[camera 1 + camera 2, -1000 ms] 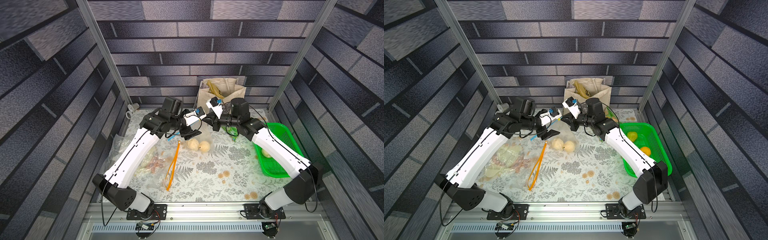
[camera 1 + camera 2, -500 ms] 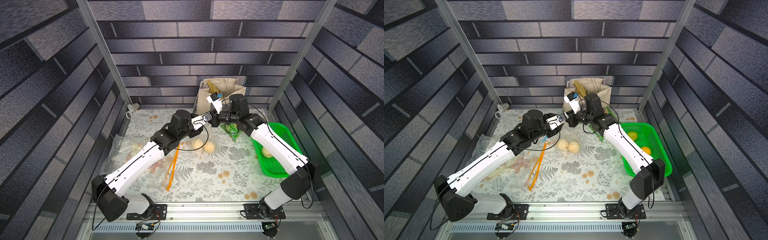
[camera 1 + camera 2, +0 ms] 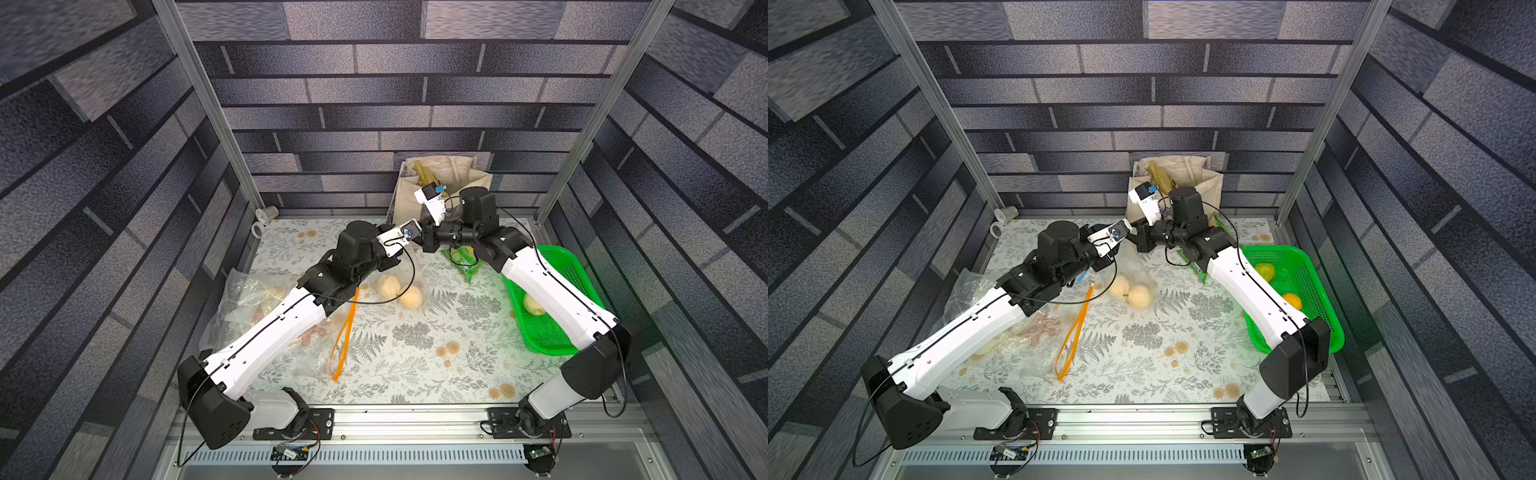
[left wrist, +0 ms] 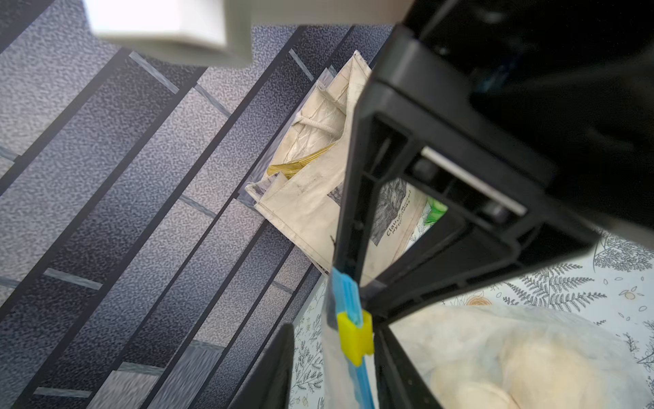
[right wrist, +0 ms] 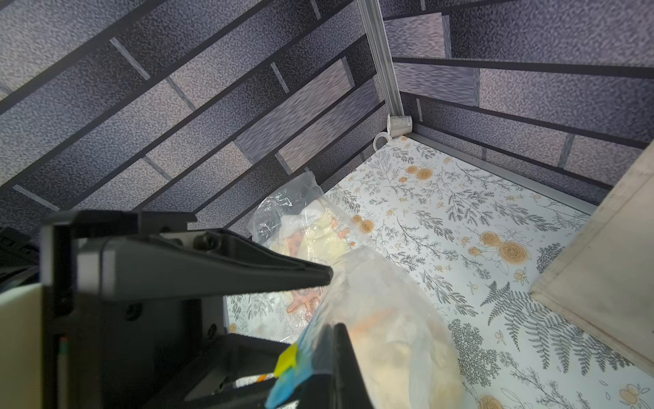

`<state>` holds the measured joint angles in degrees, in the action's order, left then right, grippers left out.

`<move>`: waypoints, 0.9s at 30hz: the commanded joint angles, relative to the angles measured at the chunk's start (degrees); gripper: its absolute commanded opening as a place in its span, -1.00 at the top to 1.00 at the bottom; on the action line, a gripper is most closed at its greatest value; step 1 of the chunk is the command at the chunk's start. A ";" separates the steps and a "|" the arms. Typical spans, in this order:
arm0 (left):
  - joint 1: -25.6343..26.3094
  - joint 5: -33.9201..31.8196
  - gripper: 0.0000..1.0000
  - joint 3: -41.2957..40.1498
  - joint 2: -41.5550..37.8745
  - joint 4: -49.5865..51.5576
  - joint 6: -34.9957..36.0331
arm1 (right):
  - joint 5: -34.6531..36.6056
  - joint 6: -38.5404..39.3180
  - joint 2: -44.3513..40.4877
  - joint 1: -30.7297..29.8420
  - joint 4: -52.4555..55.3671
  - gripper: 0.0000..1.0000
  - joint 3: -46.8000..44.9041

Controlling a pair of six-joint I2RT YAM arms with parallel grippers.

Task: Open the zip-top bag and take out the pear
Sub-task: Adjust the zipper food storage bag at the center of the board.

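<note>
The clear zip-top bag (image 3: 405, 272) hangs near the back middle of the table with two pale pears (image 3: 388, 285) (image 3: 411, 297) inside; both top views show it. My right gripper (image 5: 327, 375) is shut on the bag's blue zip edge (image 5: 300, 371) and holds it up. My left gripper (image 4: 334, 329) faces it from the left, jaws open. They straddle the yellow slider (image 4: 355, 336), which lies against one finger (image 4: 393, 368). The other finger (image 4: 272, 371) stands clear of it. In a top view the two grippers meet at the bag's top (image 3: 1129, 245).
A green basket (image 3: 582, 291) with fruit sits at the right under my right arm. A canvas tote (image 3: 449, 183) stands at the back and a green packet (image 3: 463, 259) lies before it. Crumpled clear bags (image 3: 245, 299) and an orange-zip bag (image 3: 345, 332) lie at the left.
My left gripper has turned and shifted slightly back at the bag's top and its jaws have narrowed around the yellow slider. The right gripper, still shut on the bag, has shifted slightly back.
</note>
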<state>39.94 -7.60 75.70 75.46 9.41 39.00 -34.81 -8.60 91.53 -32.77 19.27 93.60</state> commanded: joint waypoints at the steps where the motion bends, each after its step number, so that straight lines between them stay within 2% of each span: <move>1: -0.29 -1.86 0.25 -0.06 -2.90 -5.45 0.10 | -1.98 -0.39 0.44 -0.45 1.01 1.00 0.29; 13: -2.25 0.31 -0.04 0.90 -4.79 -2.74 -0.75 | -2.18 0.34 0.85 -0.47 1.50 1.00 -0.09; 22: -2.63 2.71 -0.12 1.38 -4.27 0.07 -1.39 | -3.03 0.34 0.59 -0.45 1.21 1.00 -0.35; 27: -3.42 5.01 -0.23 1.95 -4.78 2.06 -2.09 | -2.64 0.73 0.54 -0.45 1.47 1.00 -0.26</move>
<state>37.21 -4.73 75.92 71.57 9.54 38.52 -36.49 -8.54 92.07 -32.77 20.47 93.58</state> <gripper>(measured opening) 0.608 0.050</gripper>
